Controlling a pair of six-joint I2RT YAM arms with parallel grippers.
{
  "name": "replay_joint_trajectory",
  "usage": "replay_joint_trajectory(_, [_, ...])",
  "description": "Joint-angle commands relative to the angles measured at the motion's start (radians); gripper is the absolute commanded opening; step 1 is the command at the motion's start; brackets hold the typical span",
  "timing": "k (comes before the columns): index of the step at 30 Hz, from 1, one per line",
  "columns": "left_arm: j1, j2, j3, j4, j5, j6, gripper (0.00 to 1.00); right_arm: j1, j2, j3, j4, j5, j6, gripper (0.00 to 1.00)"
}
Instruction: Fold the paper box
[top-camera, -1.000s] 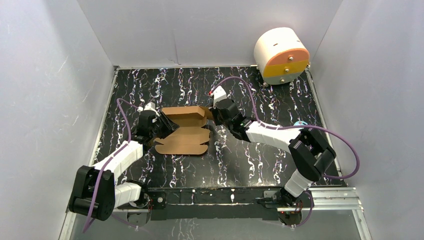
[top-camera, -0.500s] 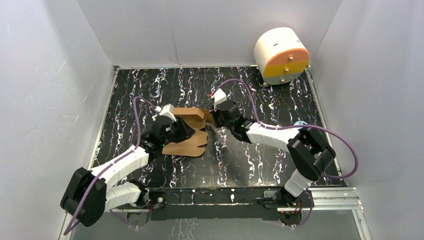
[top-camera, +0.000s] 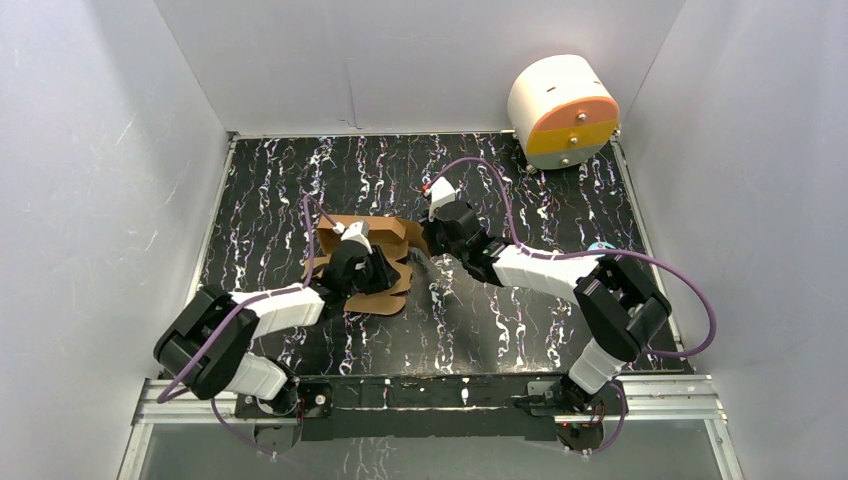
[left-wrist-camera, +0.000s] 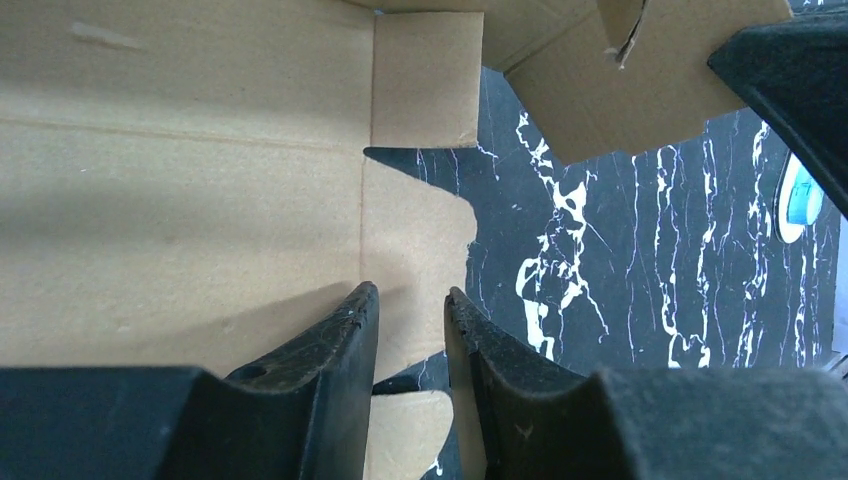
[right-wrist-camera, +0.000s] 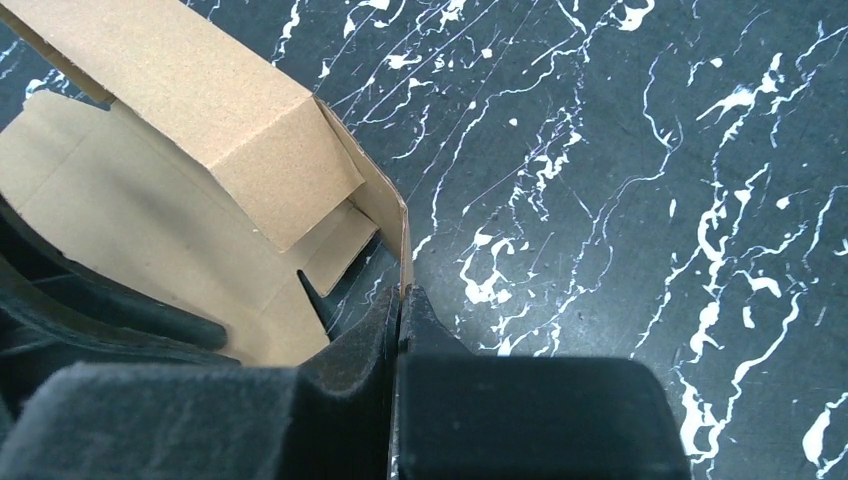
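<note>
**Left arm swings in over the carton while the right keeps its pinch**

Half a second ago the left arm's wrist sat at the left end of the cardboard. Now the left gripper (top-camera: 377, 270) is further right, over the middle of the paper box (top-camera: 390, 231), and it covers more of the sheet than before. A second ago that arm stretched out toward the left edge of the worktop, and its elbow has since drawn in toward the middle. In the left wrist view the left gripper (left-wrist-camera: 410, 300) has its jaws only narrowly parted. They are just above an inner panel with nothing between them.

The paper box lies a little left of the worktop's centre, about where it was. It is partly raised, with its far panel and right flap standing up and its near flaps low on the surface.

The right gripper (top-camera: 426, 246) has hardly shifted. In its wrist view the right gripper (right-wrist-camera: 400, 296) is pressed closed on the thin edge of the box's (right-wrist-camera: 262, 140) upright right-hand flap.

The worktop (top-camera: 500, 180) is black with white marble veining. A metal rail (top-camera: 660, 395) runs along its near edge. Plain white walls (top-camera: 400, 60) enclose the left, far and right sides. At the far right corner a white cylinder (top-camera: 562, 108) with an orange-and-yellow face stands unmoved.
</note>
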Motion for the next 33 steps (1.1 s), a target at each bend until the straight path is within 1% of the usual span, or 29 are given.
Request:
replay_joint_trajectory(1, [-0.013,0.043,-0.015,0.089,-0.032,0.011,0.28,-0.001,-0.003,0.01,0.019,-0.015,0.078,0.0])
replay_joint_trajectory(10, [-0.028,0.182,0.016,0.135,-0.034,-0.034,0.24,0.0,0.002,0.01,0.004,0.004,0.174,0.0])
replay_joint_trajectory(20, [-0.069,0.292,0.065,0.233,-0.003,-0.103,0.21,0.003,-0.007,-0.037,0.058,0.018,0.275,0.0])
replay_joint_trajectory(26, [-0.075,0.288,0.067,0.258,0.003,-0.12,0.21,0.023,-0.004,-0.111,0.134,0.099,0.285,0.0])
replay_joint_trajectory(29, [-0.076,0.261,0.062,0.262,0.003,-0.121,0.2,0.039,-0.004,-0.148,0.172,0.136,0.286,0.0])
replay_joint_trajectory(33, [-0.076,0.214,0.05,0.263,0.009,-0.124,0.21,0.08,0.0,-0.161,0.179,0.216,0.262,0.0])
